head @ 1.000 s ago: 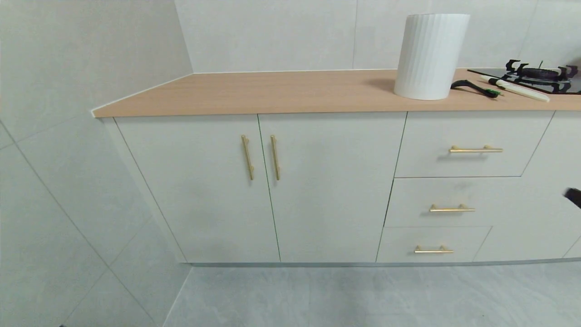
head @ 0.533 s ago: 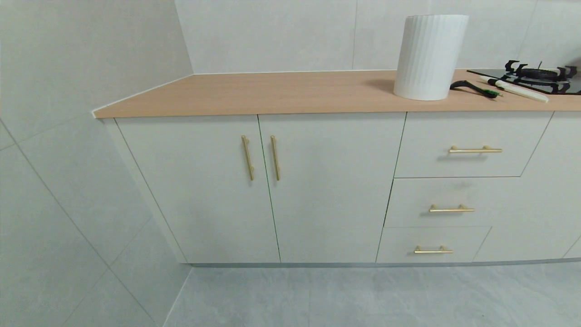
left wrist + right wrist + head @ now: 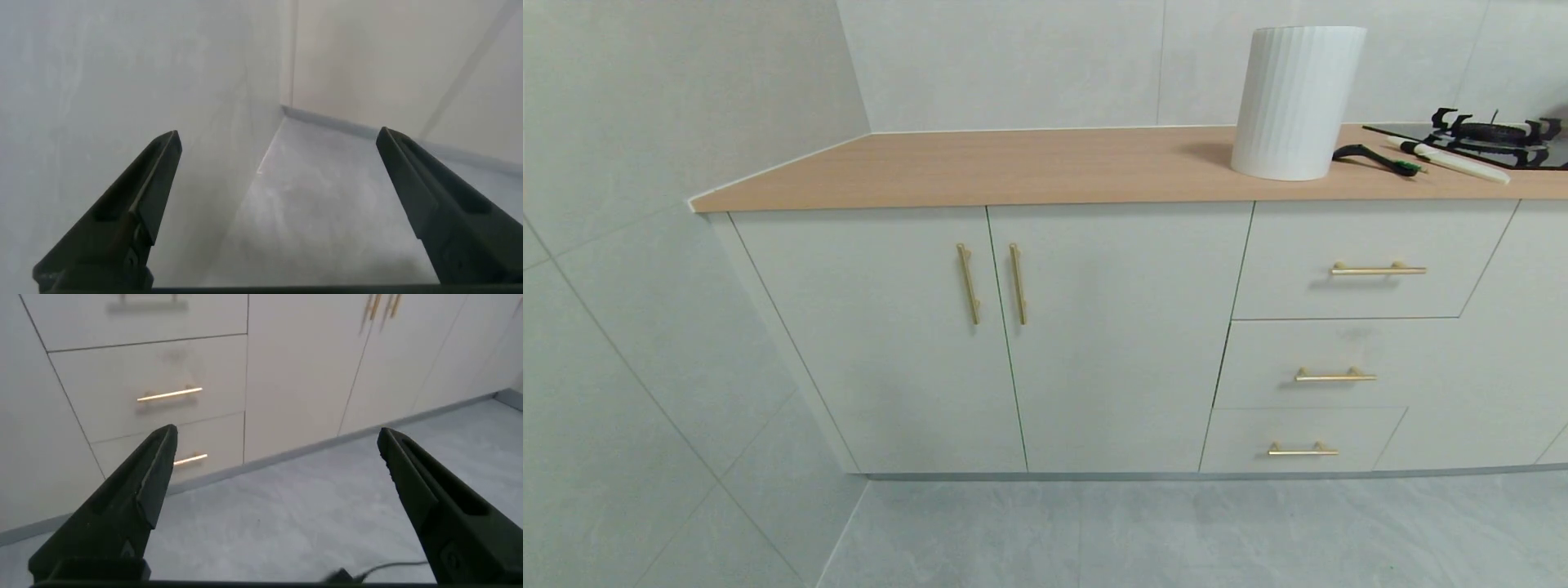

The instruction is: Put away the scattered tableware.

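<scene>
Nearest, the left gripper (image 3: 278,137) hangs low with its dark jaws spread wide, pale grey floor (image 3: 327,204) showing between them. Its wrist view takes in the corner where that floor meets a plain wall (image 3: 122,73) and a skirting strip (image 3: 343,122).

The right gripper (image 3: 276,434) is likewise splayed wide over the floor. Its wrist view looks at the foot of the cabinet: the lower drawer (image 3: 147,400) with its gold bar handle (image 3: 169,394), a smaller handle below it, and the tips of the door handles (image 3: 380,304) farther along.

The head view gives the whole cabinet front: two doors (image 3: 1005,335) on the left and three stacked drawers on the right, all shut. Above them runs the wooden countertop (image 3: 1013,167). On its far right stands a tall white ribbed container (image 3: 1294,102). Just right of it lie the scattered pieces: a black-handled utensil (image 3: 1376,157) with a green tip and, beside that, a long white utensil (image 3: 1450,159), its far end touching or lying on the edge of the black hob (image 3: 1499,139). Grey wall tiles (image 3: 1029,61) close the scene behind.
</scene>
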